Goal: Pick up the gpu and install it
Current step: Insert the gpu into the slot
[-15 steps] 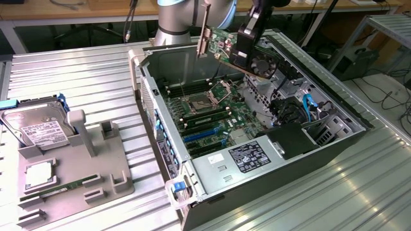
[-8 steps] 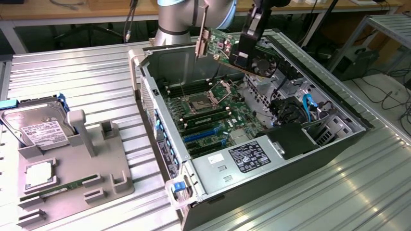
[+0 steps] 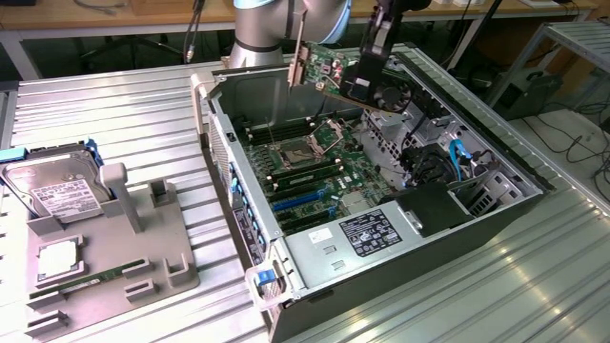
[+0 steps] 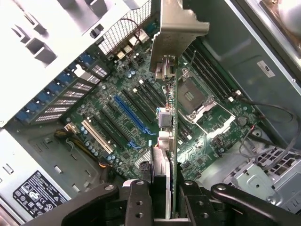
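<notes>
The gpu (image 3: pixel 336 70), a green card with a black round fan and a silver bracket at one end, hangs in the air above the open computer case (image 3: pixel 238 207), over the far part of the motherboard (image 3: pixel 315 168). My gripper (image 3: pixel 372 68) is shut on the card near its fan end. In the wrist view the gpu (image 4: pixel 171 122) stands edge-on between my black fingers (image 4: pixel 138 200), its silver bracket pointing away from the camera. Below it lie the motherboard's expansion slots, a blue one (image 4: pixel 131 115) and a white one (image 4: pixel 96 136), well apart from the card.
A grey fixture tray (image 3: pixel 114 264) at the exterior view's left holds a silver hard drive (image 3: pixel 57 189) and a thin green memory stick (image 3: pixel 81 284). Inside the case sit the power supply (image 3: pixel 367 232), blue cables (image 3: pixel 458 161) and the processor socket (image 4: pixel 200 96).
</notes>
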Robot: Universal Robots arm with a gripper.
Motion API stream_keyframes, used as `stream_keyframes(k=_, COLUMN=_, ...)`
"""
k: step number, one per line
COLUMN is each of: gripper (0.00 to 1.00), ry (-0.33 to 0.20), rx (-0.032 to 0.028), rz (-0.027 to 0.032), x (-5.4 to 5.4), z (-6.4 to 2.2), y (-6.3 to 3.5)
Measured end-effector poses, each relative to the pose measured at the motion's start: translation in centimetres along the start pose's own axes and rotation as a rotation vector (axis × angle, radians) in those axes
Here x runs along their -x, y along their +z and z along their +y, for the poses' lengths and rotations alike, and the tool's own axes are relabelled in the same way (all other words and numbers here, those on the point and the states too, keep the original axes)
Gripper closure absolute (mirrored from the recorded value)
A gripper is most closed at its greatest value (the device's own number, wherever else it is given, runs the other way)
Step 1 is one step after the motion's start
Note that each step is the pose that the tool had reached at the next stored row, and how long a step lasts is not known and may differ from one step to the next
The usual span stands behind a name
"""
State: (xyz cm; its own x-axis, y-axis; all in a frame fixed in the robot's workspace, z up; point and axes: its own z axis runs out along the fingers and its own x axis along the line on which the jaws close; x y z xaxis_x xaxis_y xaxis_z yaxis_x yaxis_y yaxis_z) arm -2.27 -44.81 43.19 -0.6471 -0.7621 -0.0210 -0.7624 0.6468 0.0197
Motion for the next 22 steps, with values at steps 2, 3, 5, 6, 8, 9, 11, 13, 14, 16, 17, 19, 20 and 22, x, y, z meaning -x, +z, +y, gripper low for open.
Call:
stream_keyframes(k=2, gripper=0.72, ry=-0.021, rx=0.0004, rz=0.0004, x=0.0, z=0.0, y=0.0)
stream_keyframes(k=3, gripper=0.72, ry=-0.042, rx=0.0009, rz=0.0008, x=0.0, z=0.0, y=0.0)
stream_keyframes(k=5, gripper=0.72, ry=-0.069, rx=0.0014, rz=0.0014, x=0.0, z=0.0, y=0.0)
stream_keyframes(k=6, gripper=0.72, ry=-0.131, rx=0.0027, rz=0.0027, x=0.0, z=0.0, y=0.0)
stream_keyframes(k=8, gripper=0.72, ry=-0.157, rx=0.0033, rz=0.0032, x=0.0, z=0.0, y=0.0)
stream_keyframes(k=9, gripper=0.72, ry=-0.17, rx=0.0036, rz=0.0034, x=0.0, z=0.0, y=0.0)
stream_keyframes(k=11, gripper=0.72, ry=-0.198, rx=0.0041, rz=0.0039, x=0.0, z=0.0, y=0.0)
stream_keyframes(k=13, gripper=0.72, ry=-0.229, rx=0.0048, rz=0.0045, x=0.0, z=0.0, y=0.0)
stream_keyframes(k=14, gripper=0.72, ry=-0.246, rx=0.0052, rz=0.0048, x=0.0, z=0.0, y=0.0)
stream_keyframes(k=16, gripper=0.72, ry=-0.278, rx=0.0058, rz=0.0055, x=0.0, z=0.0, y=0.0)
stream_keyframes(k=17, gripper=0.72, ry=-0.291, rx=0.0061, rz=0.0056, x=0.0, z=0.0, y=0.0)
stream_keyframes(k=19, gripper=0.72, ry=-0.316, rx=0.0065, rz=0.0062, x=0.0, z=0.0, y=0.0)
stream_keyframes(k=20, gripper=0.72, ry=-0.333, rx=0.007, rz=0.0066, x=0.0, z=0.0, y=0.0)
stream_keyframes(k=22, gripper=0.72, ry=-0.361, rx=0.0075, rz=0.0072, x=0.0, z=0.0, y=0.0)
